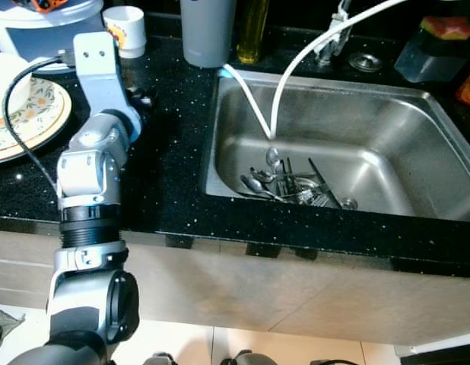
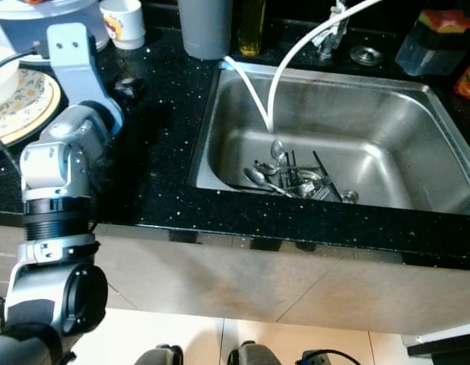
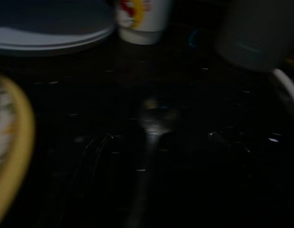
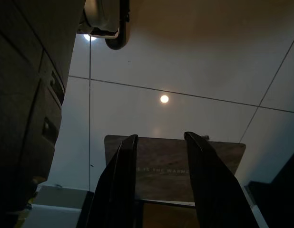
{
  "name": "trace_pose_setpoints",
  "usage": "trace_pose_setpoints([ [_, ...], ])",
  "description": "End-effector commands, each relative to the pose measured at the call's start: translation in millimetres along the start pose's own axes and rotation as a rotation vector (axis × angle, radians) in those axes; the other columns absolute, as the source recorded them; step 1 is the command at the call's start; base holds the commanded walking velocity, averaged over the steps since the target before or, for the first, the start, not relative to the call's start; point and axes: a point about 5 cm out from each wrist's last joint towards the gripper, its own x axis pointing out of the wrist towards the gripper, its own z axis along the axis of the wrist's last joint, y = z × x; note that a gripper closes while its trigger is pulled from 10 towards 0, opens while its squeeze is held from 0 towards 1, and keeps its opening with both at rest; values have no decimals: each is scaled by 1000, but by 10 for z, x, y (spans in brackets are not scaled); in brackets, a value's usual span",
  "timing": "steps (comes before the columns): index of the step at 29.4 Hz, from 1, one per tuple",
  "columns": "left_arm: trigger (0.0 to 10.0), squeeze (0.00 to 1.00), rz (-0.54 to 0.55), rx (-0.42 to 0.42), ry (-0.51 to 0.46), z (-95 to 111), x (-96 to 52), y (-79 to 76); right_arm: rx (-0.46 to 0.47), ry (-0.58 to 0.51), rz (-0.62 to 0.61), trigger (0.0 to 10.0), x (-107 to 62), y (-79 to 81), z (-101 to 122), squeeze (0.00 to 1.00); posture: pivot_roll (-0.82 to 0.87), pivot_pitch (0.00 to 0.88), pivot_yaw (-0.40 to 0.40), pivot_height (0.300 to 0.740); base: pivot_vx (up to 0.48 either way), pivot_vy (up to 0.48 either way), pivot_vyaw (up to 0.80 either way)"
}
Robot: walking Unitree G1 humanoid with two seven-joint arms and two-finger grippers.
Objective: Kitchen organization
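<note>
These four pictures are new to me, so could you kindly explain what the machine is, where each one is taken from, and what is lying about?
It is a humanoid robot standing at a kitchen counter. The two wide pictures come from cameras in its head, looking down. Its silver left arm reaches over the black counter beside a patterned plate and a white cup. The steel sink holds a heap of cutlery, with a white hose hanging into it. The dark picture is from the left wrist, just above the counter; something like a spoon lies there, too blurred to be sure. The last is from the right wrist: the right gripper hangs idle, open and holding nothing.
</note>
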Motion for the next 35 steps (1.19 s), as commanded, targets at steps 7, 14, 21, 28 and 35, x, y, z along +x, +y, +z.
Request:
trace_pose_setpoints([
  [7,10000,0,75,6,54,-97,43,169,24,-28,-18,10000,-12,-56,20,0,76,152,-55,740,0,0,0],
  [14,10000,0,64,-15,140,-260,86,198,24,-18,-29,10000,-18,-77,-17,0,69,157,-54,740,0,0,0],
  [21,10000,0,19,-9,191,-369,134,188,31,-14,-36,10000,-24,-98,-39,0,56,157,-51,740,0,0,0],
  [28,10000,0,-11,63,223,-369,186,162,33,-10,-41,10000,-29,-113,-62,0,54,157,-49,740,0,0,0],
  [35,10000,0,-73,192,255,-475,207,123,31,-13,-42,10000,-27,-107,-49,0,52,149,-46,740,0,0,0],
])
